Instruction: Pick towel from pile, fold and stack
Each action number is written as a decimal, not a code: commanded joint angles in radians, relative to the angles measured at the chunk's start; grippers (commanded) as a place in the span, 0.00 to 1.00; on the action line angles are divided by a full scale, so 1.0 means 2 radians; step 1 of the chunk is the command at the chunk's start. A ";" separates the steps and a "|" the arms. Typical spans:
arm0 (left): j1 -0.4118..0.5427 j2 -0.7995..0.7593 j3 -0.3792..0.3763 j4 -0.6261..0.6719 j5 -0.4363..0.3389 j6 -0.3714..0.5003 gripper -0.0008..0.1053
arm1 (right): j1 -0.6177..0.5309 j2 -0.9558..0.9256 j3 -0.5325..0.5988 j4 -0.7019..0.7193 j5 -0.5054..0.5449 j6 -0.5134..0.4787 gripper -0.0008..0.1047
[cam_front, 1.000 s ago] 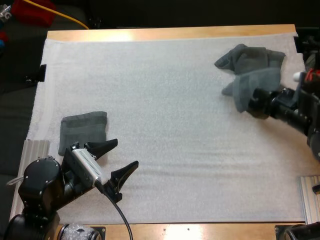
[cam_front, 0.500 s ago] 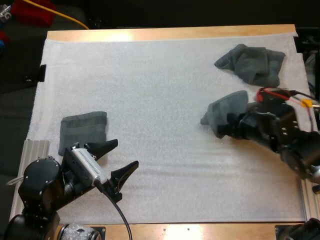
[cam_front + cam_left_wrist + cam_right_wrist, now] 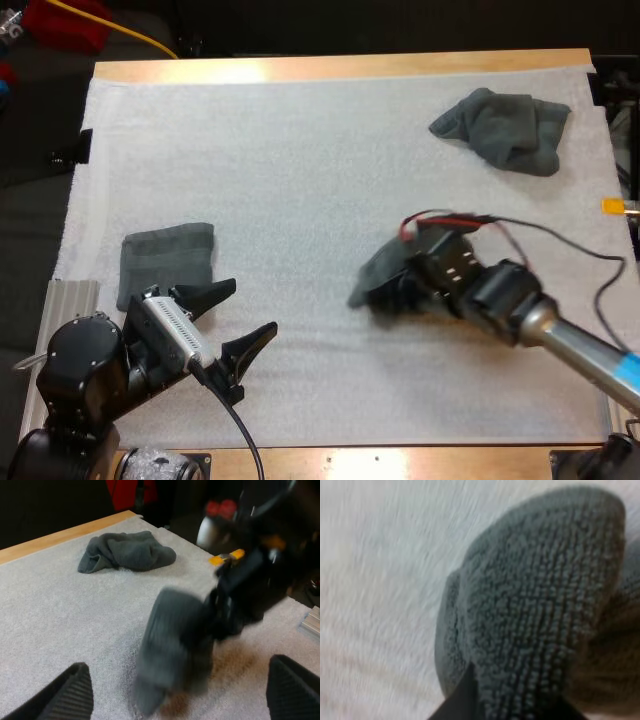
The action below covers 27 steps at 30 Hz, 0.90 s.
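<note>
A dark grey-green towel [image 3: 370, 282] hangs bunched from my right gripper [image 3: 397, 288], which is shut on it just above the middle of the mat. Seen close in the right wrist view, the towel's looped pile [image 3: 540, 605] bulges past a black fingertip [image 3: 464, 700]. In the left wrist view the same towel [image 3: 172, 650] hangs in front of the right gripper [image 3: 240, 600]. A crumpled towel [image 3: 505, 128] [image 3: 125, 552] lies at the mat's far right. A folded towel [image 3: 167, 262] lies flat at the near left. My left gripper [image 3: 253, 305] stands open just right of it, its fingers [image 3: 75, 690] wide apart with nothing between them.
The white mat [image 3: 300, 170] covers the wooden table [image 3: 340, 68]. Metal rails sit at the near left [image 3: 70, 300] and near right [image 3: 620, 400] edges. A wide bare stretch of mat lies between the folded towel and the carried one.
My right arm has pulled one towel off the crumpled pile and carried it left and toward the near side, to the mat's middle. The left arm has not moved.
</note>
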 commanded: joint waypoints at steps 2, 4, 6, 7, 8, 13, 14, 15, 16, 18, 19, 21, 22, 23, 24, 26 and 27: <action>-0.002 -0.001 -0.004 -0.001 0.004 -0.005 0.66 | 0.018 0.013 -0.003 -0.012 -0.004 0.014 0.01; -0.002 -0.001 -0.004 -0.001 0.004 -0.006 0.66 | 0.032 0.026 -0.003 -0.028 -0.023 0.024 0.01; -0.002 -0.001 -0.004 -0.001 0.004 -0.014 0.66 | 0.041 0.037 -0.003 -0.044 -0.051 0.038 0.01; -0.002 -0.001 -0.004 -0.001 0.004 -0.018 0.66 | 0.044 0.043 -0.003 -0.055 -0.071 0.048 0.01; -0.002 -0.001 -0.004 -0.001 0.004 -0.020 0.66 | 0.044 0.047 -0.003 -0.060 -0.084 0.052 0.01; -0.002 -0.001 -0.004 -0.001 0.005 -0.026 0.66 | 0.044 0.058 -0.004 -0.089 -0.152 0.062 0.14; -0.002 -0.001 -0.004 -0.001 0.006 -0.026 0.66 | 0.044 0.057 -0.005 -0.093 -0.159 0.062 0.19; -0.002 -0.001 -0.004 -0.001 0.008 -0.026 0.66 | 0.044 0.056 -0.005 -0.101 -0.169 0.062 0.27; -0.002 -0.001 -0.004 -0.001 0.008 -0.026 0.66 | 0.044 0.054 -0.005 -0.113 -0.182 0.062 0.37; -0.002 -0.001 -0.004 0.000 0.008 -0.026 0.66 | 0.044 0.051 -0.005 -0.129 -0.194 0.062 0.51; -0.002 -0.001 -0.004 0.002 0.008 -0.026 0.66 | 0.044 0.048 -0.005 -0.135 -0.203 0.061 0.57; -0.002 -0.001 -0.004 0.003 0.008 -0.026 0.66 | 0.044 0.042 -0.005 -0.137 -0.211 0.059 0.63; -0.002 -0.001 -0.004 0.003 0.008 -0.026 0.66 | 0.044 0.037 -0.005 -0.133 -0.212 0.059 0.64; -0.002 -0.001 -0.004 0.003 0.008 -0.026 0.66 | 0.044 0.033 -0.005 -0.130 -0.211 0.059 0.64; -0.002 -0.001 -0.004 0.003 0.008 -0.026 0.66 | 0.044 0.028 -0.005 -0.124 -0.210 0.059 0.64; -0.002 -0.001 -0.004 0.003 0.008 -0.026 0.66 | 0.044 0.017 -0.005 -0.107 -0.201 0.059 0.64; -0.002 -0.001 -0.004 0.004 0.008 -0.026 0.66 | 0.044 0.011 -0.005 -0.097 -0.190 0.057 0.64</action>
